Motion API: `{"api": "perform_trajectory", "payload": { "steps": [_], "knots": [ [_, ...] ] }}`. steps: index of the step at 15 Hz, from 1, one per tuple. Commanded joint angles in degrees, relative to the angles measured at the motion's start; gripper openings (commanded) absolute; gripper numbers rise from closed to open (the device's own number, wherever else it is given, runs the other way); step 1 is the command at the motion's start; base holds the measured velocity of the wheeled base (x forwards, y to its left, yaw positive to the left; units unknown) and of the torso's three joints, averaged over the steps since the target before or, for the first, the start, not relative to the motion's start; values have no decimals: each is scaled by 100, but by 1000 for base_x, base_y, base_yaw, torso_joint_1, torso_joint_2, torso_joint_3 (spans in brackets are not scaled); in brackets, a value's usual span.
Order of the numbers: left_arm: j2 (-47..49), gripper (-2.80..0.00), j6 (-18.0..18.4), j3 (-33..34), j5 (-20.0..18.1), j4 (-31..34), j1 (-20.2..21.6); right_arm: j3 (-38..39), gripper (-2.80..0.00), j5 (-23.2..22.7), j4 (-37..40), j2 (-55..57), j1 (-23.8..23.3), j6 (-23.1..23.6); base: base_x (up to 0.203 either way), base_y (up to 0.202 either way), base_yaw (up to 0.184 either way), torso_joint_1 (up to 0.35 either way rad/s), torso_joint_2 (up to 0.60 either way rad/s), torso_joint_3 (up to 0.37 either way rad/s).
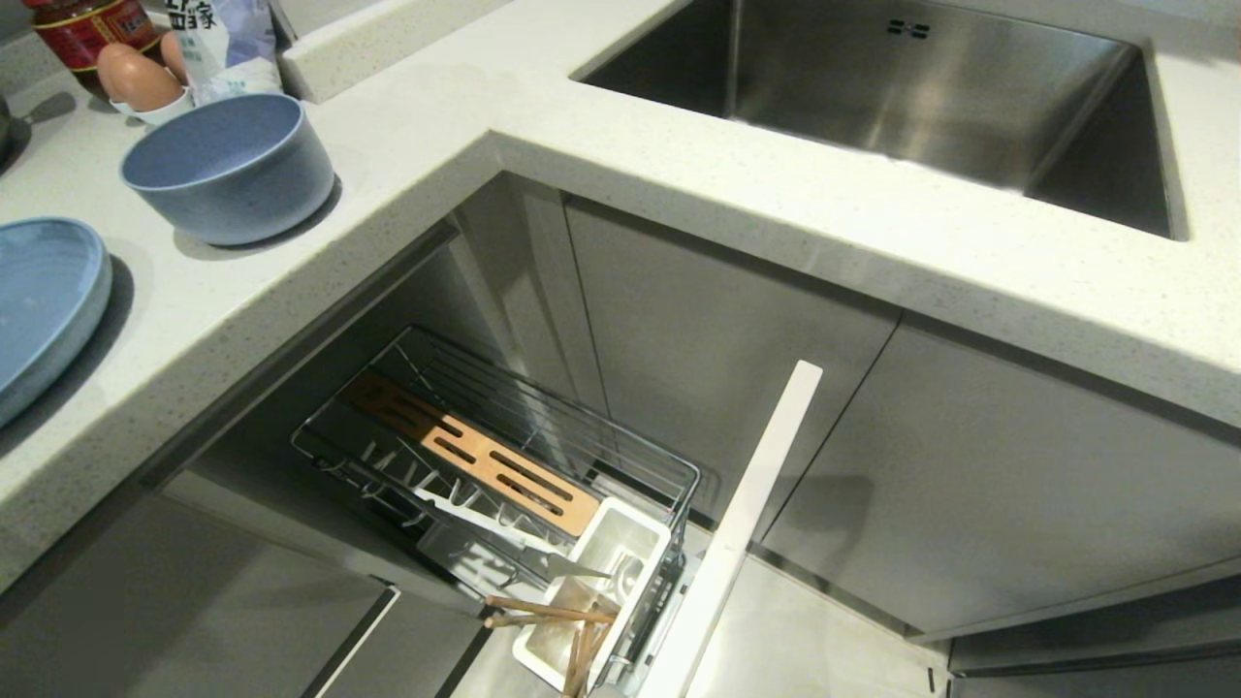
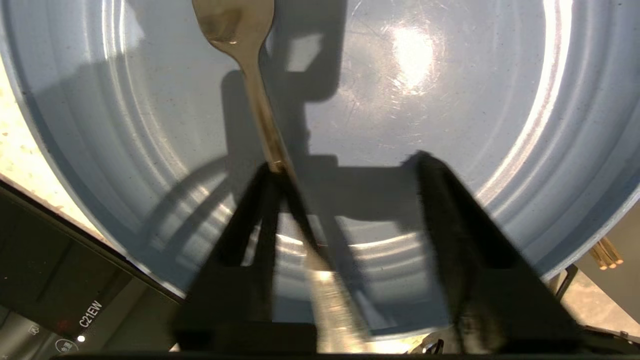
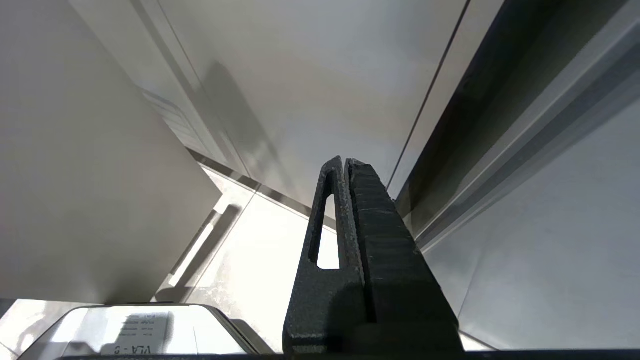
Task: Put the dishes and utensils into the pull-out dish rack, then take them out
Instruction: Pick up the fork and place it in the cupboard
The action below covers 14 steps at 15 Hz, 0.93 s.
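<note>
Over the plate [image 2: 450, 100], at the left edge of the tabletop [image 1: 679, 194], the left gripper [image 2: 345, 165] straddles a metal spoon [image 2: 260, 100] lying on the blue surface. Its jaws stand half apart: one finger touches the handle, the other is well clear, so no grasp is made; whether they are closing I cannot tell. The right gripper [image 3: 345, 165] hangs parked by the cabinet fronts, jaws clenched on nothing.

Down in the open cabinet, the rack [image 1: 504, 456] is pulled out, a slotted wooden piece in it. Its white cutlery box [image 1: 620, 553] holds the chopsticks [image 1: 553, 613], which lean out over its near-left rim. A white utensil lies across the rack toward the box. The bowl [image 1: 228, 165] stands on the tabletop just beyond the plate.

Judging by this, the step in hand is picking up the spoon. To do it well, centre the handle between the fingers before squeezing; with contact on one side only, the thin handle would likely skid across the smooth plate. Press low enough to catch the handle without pinning it to the plate, then lift straight up so the plate does not shift toward the tabletop's edge.
</note>
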<state>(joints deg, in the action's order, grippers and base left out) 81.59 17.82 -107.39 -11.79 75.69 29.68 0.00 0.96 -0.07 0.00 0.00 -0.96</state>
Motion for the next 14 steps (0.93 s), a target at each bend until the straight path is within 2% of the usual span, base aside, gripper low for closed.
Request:
{"api": "perform_trajectory", "payload": {
  "steps": [1,7,11,14],
  "knots": [
    [15,-280,11,-2,-8,42,2,0,-280,0,-1,0,0,0,0,0,0,0,0,0],
    [32,-280,19,-33,1,10,-6,3,-280,0,-1,0,0,0,0,0,0,0,0,0],
    [-227,-280,-61,-86,-110,-844,-33,9,-280,0,-1,0,0,0,0,0,0,0,0,0],
    [-562,-280,-961,-89,-693,-1681,-453,7,-280,0,-1,0,0,0,0,0,0,0,0,0]
  ]
}}
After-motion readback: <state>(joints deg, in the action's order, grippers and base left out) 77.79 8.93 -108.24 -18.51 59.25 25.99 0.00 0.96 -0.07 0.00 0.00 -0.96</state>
